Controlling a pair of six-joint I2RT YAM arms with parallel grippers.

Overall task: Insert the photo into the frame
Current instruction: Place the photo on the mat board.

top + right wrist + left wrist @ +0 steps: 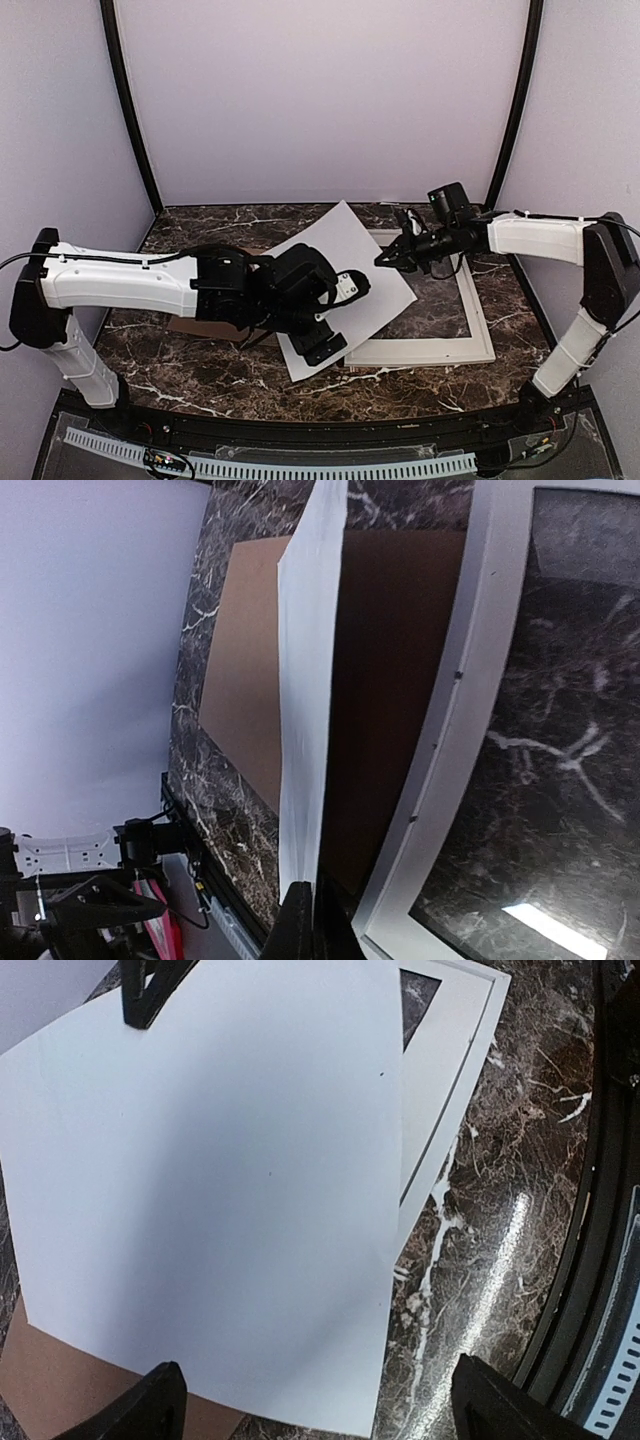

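The photo (340, 270) shows only its plain white back; its picture side is hidden. It lies tilted across the left part of the white frame (478, 320), which lies flat on the marble. My right gripper (385, 258) is shut on the photo's right edge and holds that edge lifted; in the right wrist view the photo (305, 680) runs edge-on from my gripper (315, 920), beside the frame (450, 730). My left gripper (335, 315) is open above the photo's near end. In the left wrist view the gripper (330, 1405) hovers over the photo (220, 1190), and the frame (455, 1060) lies beyond.
A brown backing board (195, 325) lies on the table under the left arm and partly under the photo; it also shows in the left wrist view (60, 1380) and the right wrist view (240, 660). Purple walls close in the table. A black rail (300, 435) runs along the near edge.
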